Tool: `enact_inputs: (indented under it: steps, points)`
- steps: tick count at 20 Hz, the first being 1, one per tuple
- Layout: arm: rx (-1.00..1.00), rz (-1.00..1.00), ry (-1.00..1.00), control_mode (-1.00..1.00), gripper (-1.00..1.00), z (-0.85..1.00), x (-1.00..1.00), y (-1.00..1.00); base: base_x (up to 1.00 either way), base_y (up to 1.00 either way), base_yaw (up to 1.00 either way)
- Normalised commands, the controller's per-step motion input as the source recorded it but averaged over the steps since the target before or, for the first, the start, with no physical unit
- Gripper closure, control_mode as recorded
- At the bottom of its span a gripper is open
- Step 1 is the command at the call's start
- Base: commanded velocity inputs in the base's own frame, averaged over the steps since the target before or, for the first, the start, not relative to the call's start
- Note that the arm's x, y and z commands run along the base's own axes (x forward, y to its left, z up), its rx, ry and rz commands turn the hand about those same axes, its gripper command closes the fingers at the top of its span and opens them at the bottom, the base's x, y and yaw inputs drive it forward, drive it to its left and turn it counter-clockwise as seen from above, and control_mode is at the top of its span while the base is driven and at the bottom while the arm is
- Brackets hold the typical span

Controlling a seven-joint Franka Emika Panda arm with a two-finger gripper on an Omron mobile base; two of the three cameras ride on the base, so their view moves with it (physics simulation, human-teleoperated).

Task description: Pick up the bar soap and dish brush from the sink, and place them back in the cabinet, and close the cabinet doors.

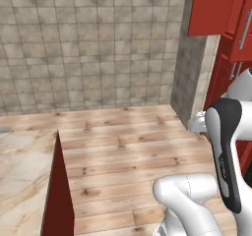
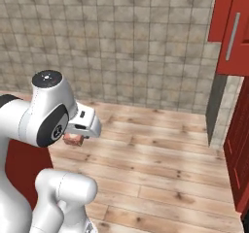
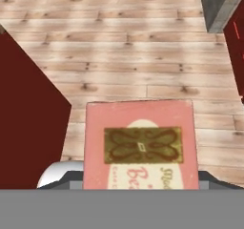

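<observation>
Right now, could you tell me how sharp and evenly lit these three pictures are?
Left base view: soft, even light, floor planks slightly blurred. Right base view: the same flat light, no glare on the cabinet doors. Hand view: the bar soap looms large, its lettering smeared.

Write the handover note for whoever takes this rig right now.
Tool: shut on the bar soap, carried above the wooden floor.
Cabinet: ahead to the right, red upper door standing open.
Done: soap lifted and on its way.
Left: shelve the soap; the dish brush cannot be judged from here; close the cabinet doors.
</observation>
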Motion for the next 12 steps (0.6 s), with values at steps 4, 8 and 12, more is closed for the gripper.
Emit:
enact_inputs:
  steps: [4,8,12]
  points:
    - [0.0,0.0,0.0,1.0,1.0,0.0,0.0,0.0,0.74,0.0,0.05]
    - [0.0,0.0,0.0,1.0,1.0,0.0,0.0,0.0,0.85,0.02,0.0]
    - [0.0,0.0,0.0,1.0,1.0,0.0,0.0,0.0,0.85,0.09,0.0]
